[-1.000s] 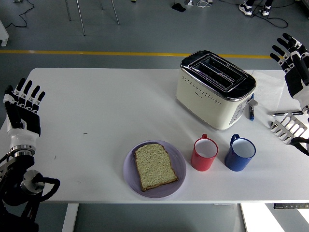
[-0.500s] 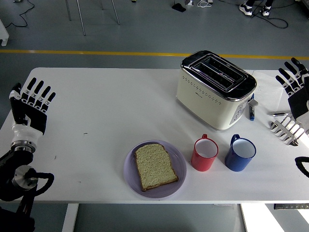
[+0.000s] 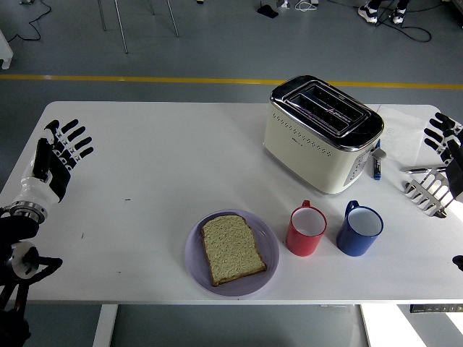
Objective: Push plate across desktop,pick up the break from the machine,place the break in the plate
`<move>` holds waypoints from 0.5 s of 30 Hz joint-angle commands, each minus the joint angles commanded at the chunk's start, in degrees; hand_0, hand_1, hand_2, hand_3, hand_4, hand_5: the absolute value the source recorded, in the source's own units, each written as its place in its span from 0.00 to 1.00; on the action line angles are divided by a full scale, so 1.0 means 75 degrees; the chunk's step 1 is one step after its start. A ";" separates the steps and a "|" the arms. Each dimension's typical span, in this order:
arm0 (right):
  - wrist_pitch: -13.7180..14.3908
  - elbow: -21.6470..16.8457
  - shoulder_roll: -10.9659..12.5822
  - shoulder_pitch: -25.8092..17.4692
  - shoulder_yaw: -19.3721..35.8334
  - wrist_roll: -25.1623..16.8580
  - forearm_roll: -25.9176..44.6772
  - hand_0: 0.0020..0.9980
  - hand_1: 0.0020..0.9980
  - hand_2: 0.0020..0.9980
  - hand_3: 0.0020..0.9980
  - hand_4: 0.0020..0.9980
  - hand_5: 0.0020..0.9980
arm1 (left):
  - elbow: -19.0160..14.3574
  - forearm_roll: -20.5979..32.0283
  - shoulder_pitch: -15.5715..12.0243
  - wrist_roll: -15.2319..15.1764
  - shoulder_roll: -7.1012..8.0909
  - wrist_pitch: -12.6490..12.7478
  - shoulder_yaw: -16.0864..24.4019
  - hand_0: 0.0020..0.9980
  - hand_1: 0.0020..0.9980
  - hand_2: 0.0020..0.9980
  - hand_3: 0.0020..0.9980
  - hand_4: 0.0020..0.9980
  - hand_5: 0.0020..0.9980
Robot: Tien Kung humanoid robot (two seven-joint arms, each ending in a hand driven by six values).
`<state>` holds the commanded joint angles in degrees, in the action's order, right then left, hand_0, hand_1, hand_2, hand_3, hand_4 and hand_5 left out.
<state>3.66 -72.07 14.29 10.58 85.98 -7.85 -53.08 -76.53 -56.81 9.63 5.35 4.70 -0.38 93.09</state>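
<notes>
The bread slice (image 3: 231, 249) lies flat in the purple plate (image 3: 195, 262), well clear of both hands' fingers, near the cream toaster (image 3: 318, 134). Left hand (image 3: 56, 160) hovers with fingers spread; right hand (image 3: 448, 144) likewise, empty. Best to retreat without brushing the red mug (image 3: 307, 231)

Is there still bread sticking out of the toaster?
No, the toaster slots look empty, and the one slice of bread lies flat on the purple plate near the table's front edge.
</notes>
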 joint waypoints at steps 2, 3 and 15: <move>-0.0017 0.0037 -0.0004 0.0006 0.0004 -0.0016 0.0004 0.86 0.79 0.79 0.77 0.53 0.58 | -0.0008 0.0079 0.0003 0.0019 0.0004 -0.0071 -0.0034 0.77 0.81 0.86 0.84 0.58 1.00; -0.0028 0.0072 -0.0004 0.0016 0.0006 -0.0032 0.0005 0.86 0.79 0.79 0.77 0.53 0.58 | -0.0019 0.0140 0.0003 0.0027 0.0007 -0.0130 -0.0070 0.77 0.81 0.86 0.84 0.58 1.00; -0.0001 0.0247 0.0042 0.0106 0.0090 -0.0094 -0.0037 0.86 0.78 0.79 0.77 0.53 0.58 | -0.0146 0.0283 -0.0027 0.0030 -0.0011 -0.0470 -0.0187 0.78 0.81 0.86 0.84 0.59 1.00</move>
<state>3.65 -70.21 14.61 11.38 86.65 -8.56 -53.36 -77.62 -54.69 9.43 5.58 4.62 -3.91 91.69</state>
